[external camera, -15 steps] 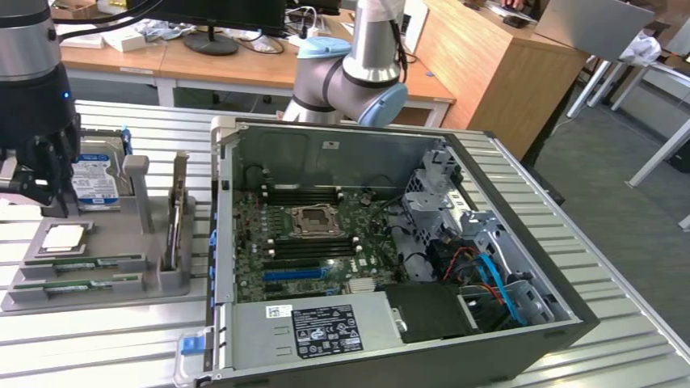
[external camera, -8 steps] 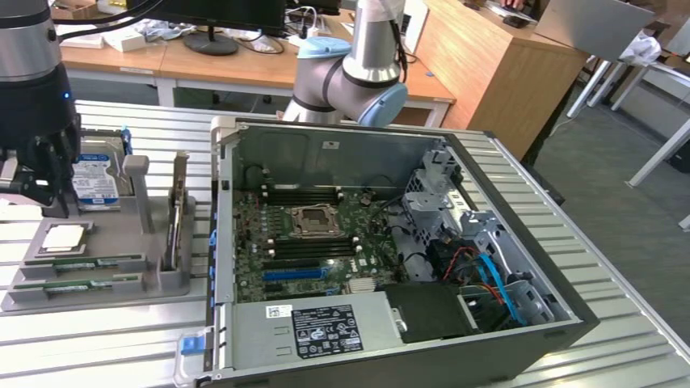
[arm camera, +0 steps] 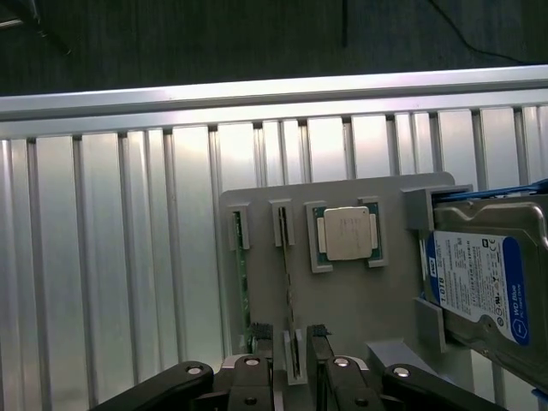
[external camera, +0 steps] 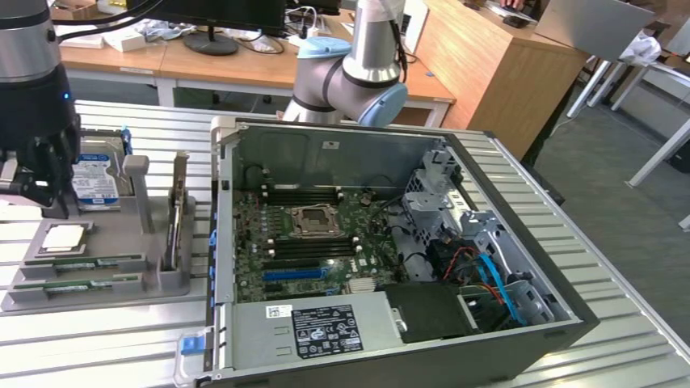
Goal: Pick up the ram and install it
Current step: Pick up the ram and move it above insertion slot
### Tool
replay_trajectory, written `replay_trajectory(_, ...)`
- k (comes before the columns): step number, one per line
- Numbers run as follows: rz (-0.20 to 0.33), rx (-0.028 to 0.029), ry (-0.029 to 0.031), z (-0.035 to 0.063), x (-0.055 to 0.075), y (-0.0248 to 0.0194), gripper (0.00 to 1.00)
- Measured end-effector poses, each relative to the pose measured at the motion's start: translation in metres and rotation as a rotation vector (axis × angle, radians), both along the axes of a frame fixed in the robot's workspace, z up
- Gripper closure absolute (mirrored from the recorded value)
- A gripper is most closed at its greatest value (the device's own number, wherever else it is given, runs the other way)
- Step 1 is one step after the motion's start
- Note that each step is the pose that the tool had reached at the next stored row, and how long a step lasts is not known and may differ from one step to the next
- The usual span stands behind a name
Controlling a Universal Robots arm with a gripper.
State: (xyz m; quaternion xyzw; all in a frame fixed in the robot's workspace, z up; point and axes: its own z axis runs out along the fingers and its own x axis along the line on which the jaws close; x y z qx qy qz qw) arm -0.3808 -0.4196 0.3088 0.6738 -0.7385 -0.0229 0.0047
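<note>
The ram (external camera: pixel 84 261), seated in the tray (external camera: pixel 129 242) at nine o'clock of the case (external camera: pixel 356 153) in the exterior view, is judged light, stiff and fragile, best pinched across its flat faces at mid-length by the gripper (arm camera: pixel 288 338), held only partly open and empty.

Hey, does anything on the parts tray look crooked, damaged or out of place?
Nothing stands out. Both ram sticks lie straight in their slots on the tray, the processor sits square in its pocket, and the hard drive rests in its holder.
</note>
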Motion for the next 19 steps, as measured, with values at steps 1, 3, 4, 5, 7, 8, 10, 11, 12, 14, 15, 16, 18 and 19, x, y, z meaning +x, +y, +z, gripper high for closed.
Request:
replay_trajectory(1,0.0,-0.0001,0.0001,0.0001,0.0,-0.0007,0.7)
replay_trajectory(3,0.0,0.0,0.0,0.0,0.0,-0.0021,0.7)
replay_trajectory(4,0.0,0.0,-0.0001,0.0,0.0,-0.0028,0.7)
replay_trajectory(5,0.0,0.0,0.0,0.0,0.0,-0.0035,0.7)
replay_trajectory(7,0.0,0.0,0.0001,0.0,0.0,-0.0048,0.7)
replay_trajectory(8,0.0,0.0,0.0,0.0,0.0,-0.0052,0.7)
replay_trajectory(10,0.0,0.0001,0.0,0.0,0.0,-0.0063,0.7)
replay_trajectory(11,0.0,0.0,0.0,0.0,0.0,-0.0068,0.7)
replay_trajectory(12,0.0,0.0,0.0,0.0,0.0,-0.0073,0.7)
replay_trajectory(14,0.0,0.0,0.0001,0.0001,0.0,-0.0075,0.7)
replay_trajectory(15,0.0,0.0,0.0001,0.0,0.0,-0.0075,0.7)
replay_trajectory(16,0.0,0.0,0.0,0.0,0.0,-0.0075,0.7)
replay_trajectory(18,0.0,0.0,0.0,0.0,0.0,-0.0076,0.7)
replay_trajectory(19,0.0,0.0,0.0001,-0.0001,0.0,-0.0076,0.7)
